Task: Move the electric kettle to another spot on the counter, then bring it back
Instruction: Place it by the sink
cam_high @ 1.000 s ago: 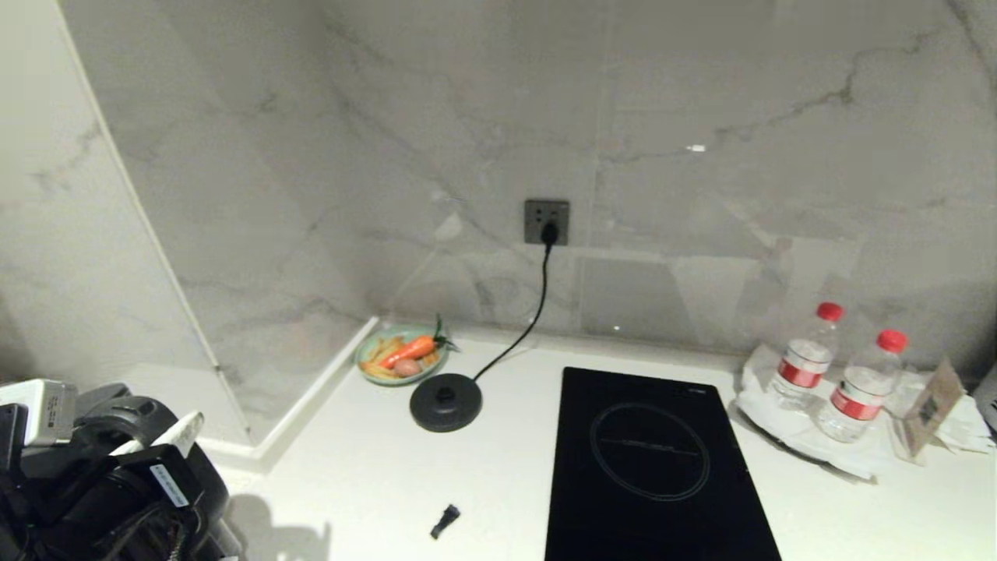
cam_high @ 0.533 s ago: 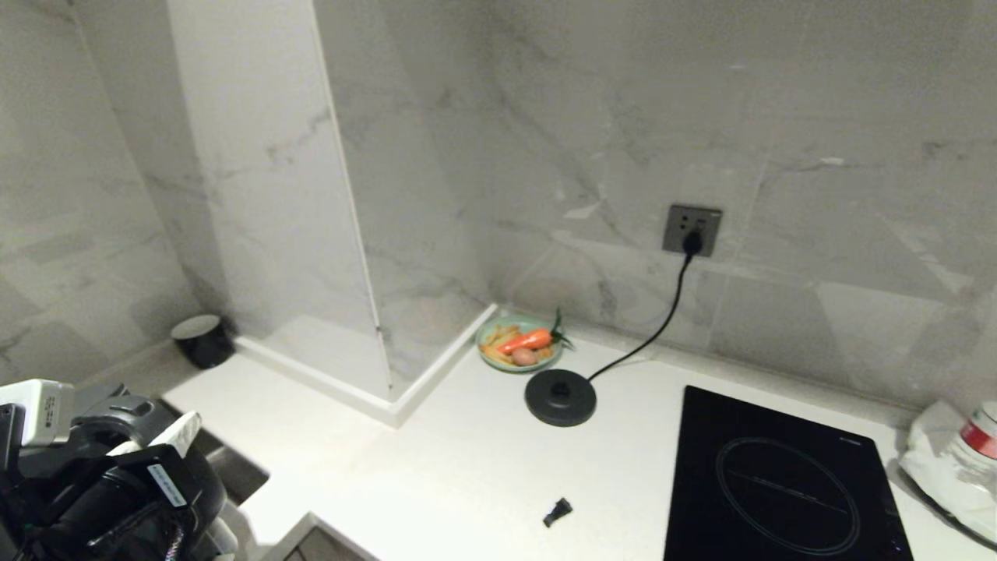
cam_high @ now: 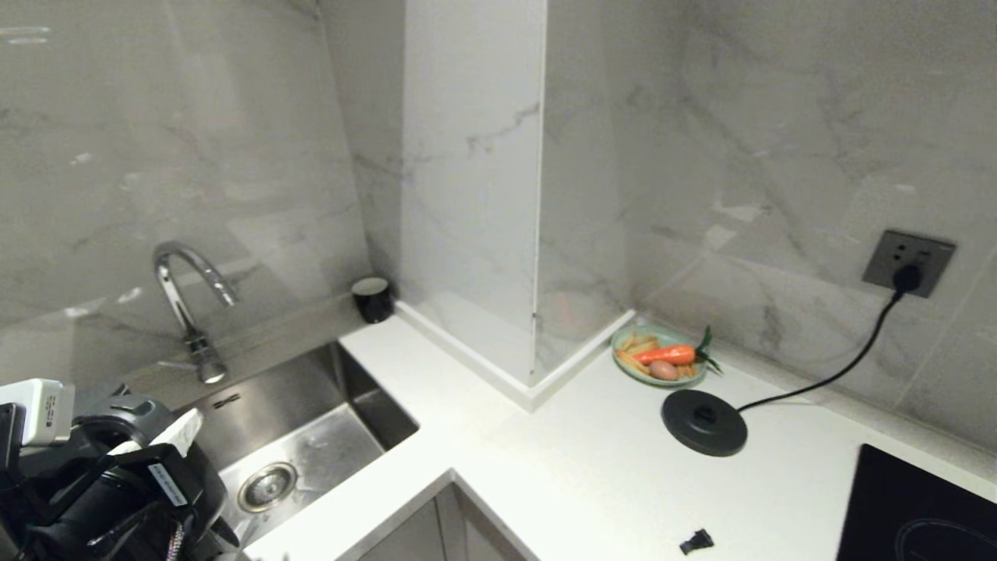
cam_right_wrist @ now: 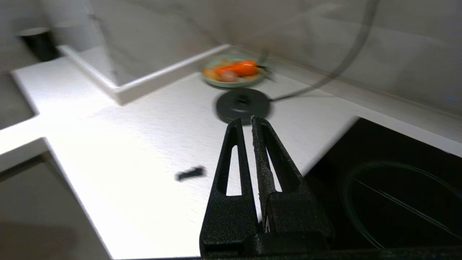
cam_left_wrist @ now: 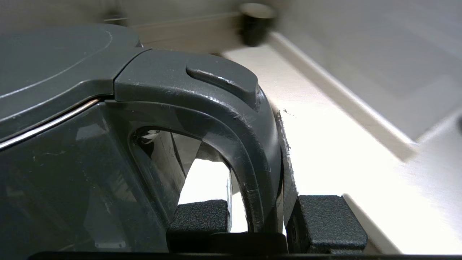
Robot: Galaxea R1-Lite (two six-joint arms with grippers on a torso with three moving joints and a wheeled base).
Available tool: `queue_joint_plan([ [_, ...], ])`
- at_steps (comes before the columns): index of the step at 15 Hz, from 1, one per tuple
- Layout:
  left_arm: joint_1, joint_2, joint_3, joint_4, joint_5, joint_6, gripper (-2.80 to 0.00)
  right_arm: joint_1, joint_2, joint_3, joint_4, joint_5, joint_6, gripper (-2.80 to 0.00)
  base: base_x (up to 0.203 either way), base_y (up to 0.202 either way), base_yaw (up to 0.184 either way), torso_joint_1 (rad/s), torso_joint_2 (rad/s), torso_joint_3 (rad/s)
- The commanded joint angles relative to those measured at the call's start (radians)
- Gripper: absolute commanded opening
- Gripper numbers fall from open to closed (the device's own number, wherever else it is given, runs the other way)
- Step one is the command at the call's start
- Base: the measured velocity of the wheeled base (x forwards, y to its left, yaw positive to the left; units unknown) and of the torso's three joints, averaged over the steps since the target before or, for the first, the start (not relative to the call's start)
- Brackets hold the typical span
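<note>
The glossy black electric kettle (cam_left_wrist: 54,90) fills the left wrist view, lid up. Its loop handle (cam_left_wrist: 234,122) runs between the two pads of my left gripper (cam_left_wrist: 263,220), which is shut on it. In the head view the kettle and left wrist form a dark mass (cam_high: 101,483) at the bottom left, in front of the sink. The white counter (cam_high: 561,467) stretches to the right. My right gripper (cam_right_wrist: 246,121) hangs shut and empty above the counter near the hob; it is outside the head view.
The kettle's round black base disc (cam_high: 703,421) lies corded to a wall socket (cam_high: 908,262). A green plate with a carrot (cam_high: 659,356) sits behind it. A steel sink (cam_high: 304,436), tap (cam_high: 187,304), black cup (cam_high: 373,299), hob corner (cam_high: 919,506) and a small black piece (cam_high: 695,541) are also here.
The whole head picture has slid to the right, so the camera has turned left: sink, tap and cup have come into view and the bottles have gone. The left arm has moved a little way with the kettle.
</note>
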Motion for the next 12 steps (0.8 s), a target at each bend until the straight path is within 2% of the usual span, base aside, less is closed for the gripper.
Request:
queue_joint_plan([
  [1,0.0,0.003,-0.002,-0.007,0.002,-0.001,-2.8,0.0,0.0,0.0,0.0,0.001,0.0,-2.8,0.0,-0.004,0.181,0.002,0.0,0.002],
  [5,0.0,0.003,-0.005,-0.007,0.001,0.0,-2.8,0.0,0.0,0.0,0.0,0.0,-0.002,-2.8,-0.003,-0.005,0.162,0.003,0.0,0.002],
  [9,0.009,0.006,-0.042,-0.006,0.0,-0.004,-2.8,0.0,0.0,0.0,0.0,0.0,0.0,-2.8,0.0,0.0,0.023,0.001,0.0,0.001],
  [12,0.144,0.085,-0.138,-0.003,-0.008,0.011,-2.8,0.0,0.0,0.0,0.0,0.0,0.0,-2.8,0.0,0.0,0.0,0.0,0.0,0.0],
])
